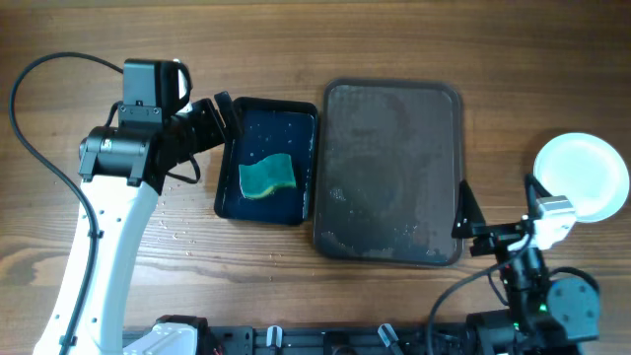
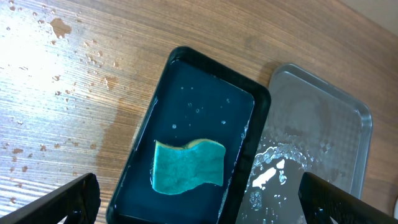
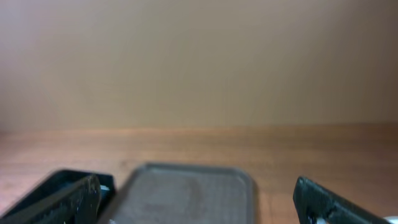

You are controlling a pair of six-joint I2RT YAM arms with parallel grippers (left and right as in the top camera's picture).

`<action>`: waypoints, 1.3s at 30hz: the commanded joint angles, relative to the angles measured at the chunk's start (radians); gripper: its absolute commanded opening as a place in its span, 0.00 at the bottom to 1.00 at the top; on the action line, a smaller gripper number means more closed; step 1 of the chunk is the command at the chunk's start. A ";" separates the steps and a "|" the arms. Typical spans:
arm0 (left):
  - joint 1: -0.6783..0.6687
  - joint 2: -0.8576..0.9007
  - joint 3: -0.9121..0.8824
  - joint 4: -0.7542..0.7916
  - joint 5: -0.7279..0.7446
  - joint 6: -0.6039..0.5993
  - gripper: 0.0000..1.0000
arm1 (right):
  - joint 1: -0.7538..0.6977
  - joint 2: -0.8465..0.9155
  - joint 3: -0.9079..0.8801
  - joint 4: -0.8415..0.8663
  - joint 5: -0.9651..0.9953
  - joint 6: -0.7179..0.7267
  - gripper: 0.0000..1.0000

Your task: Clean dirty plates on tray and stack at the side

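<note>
The brown tray lies mid-table with no plates on it, only a film of water and droplets. White plates sit stacked on the table to its right and show no smears; how many there are I cannot tell. My left gripper hovers open above the left edge of the black tray, nothing between its fingers. My right gripper stands open near the brown tray's front right corner, just left of the plates, holding nothing. In the right wrist view the brown tray shows between the open gripper's fingers.
A black tray of water holds a green sponge, directly left of the brown tray. Water drops speckle the wood on the left. Arm cables loop at the far left.
</note>
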 commanded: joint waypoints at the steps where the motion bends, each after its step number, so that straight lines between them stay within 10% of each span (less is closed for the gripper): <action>1: 0.008 -0.006 0.013 0.002 0.008 0.005 1.00 | 0.002 -0.100 -0.128 0.075 0.059 -0.016 1.00; 9: 0.008 -0.006 0.013 0.002 0.008 0.005 1.00 | 0.001 -0.101 -0.399 0.436 0.084 -0.011 1.00; 39: -0.036 -0.108 -0.093 0.003 -0.017 0.006 1.00 | 0.001 -0.090 -0.393 0.325 0.069 -0.010 1.00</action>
